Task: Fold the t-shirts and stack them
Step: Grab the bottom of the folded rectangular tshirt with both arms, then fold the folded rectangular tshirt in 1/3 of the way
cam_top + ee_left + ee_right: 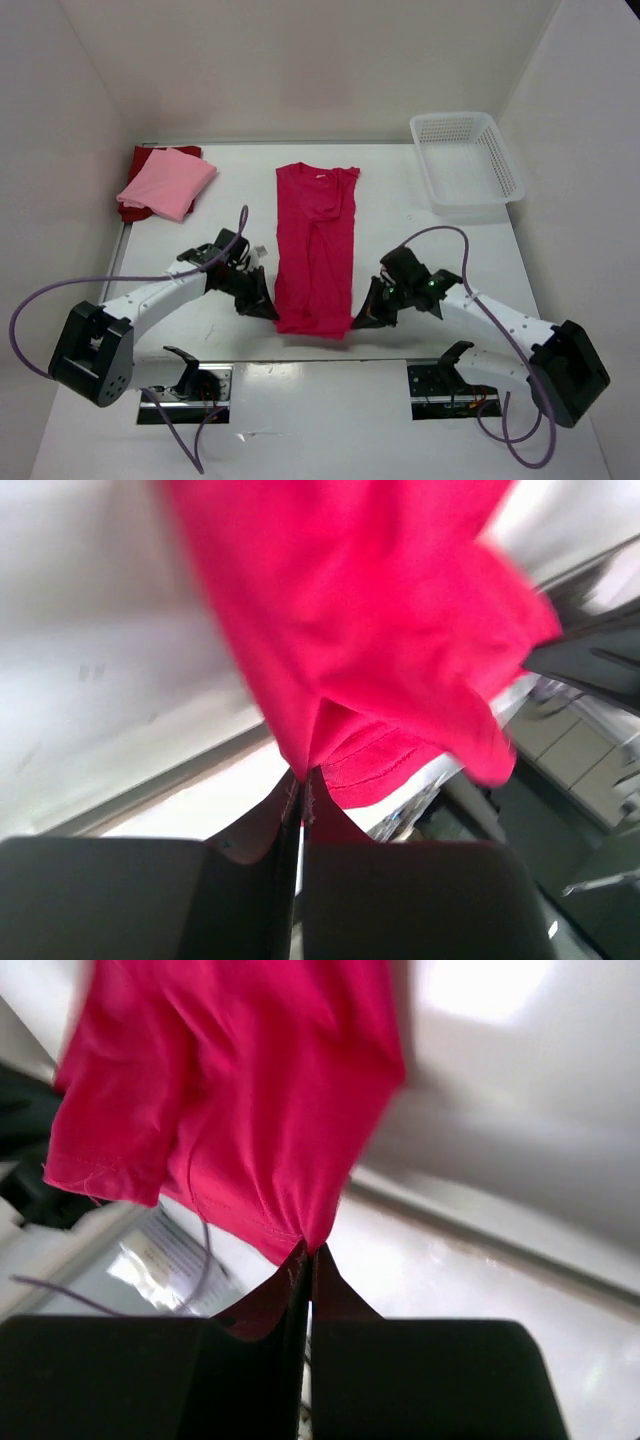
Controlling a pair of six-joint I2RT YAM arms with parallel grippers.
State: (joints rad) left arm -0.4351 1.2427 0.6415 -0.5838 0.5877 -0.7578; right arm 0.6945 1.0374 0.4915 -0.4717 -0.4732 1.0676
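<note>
The left gripper (302, 780) is pinched fully together on one near hem corner of the crimson shirt (315, 250). The right gripper (305, 1252) is clamped just as tight on the other corner, and both wrist views show red cloth gathered into the closed tips. The shirt lies lengthwise at the middle of the table (230, 215) as a narrow strip, collar at the far end. This looks like the step of folding hem to collar. The next move likely calls for both arms to lift together and carry the hem forward evenly, keeping the edge taut so the fold lands square. At the far left, the pink shirt (167, 182) lies folded on the dark red shirt (145, 157), probably the stack awaiting this one.
</note>
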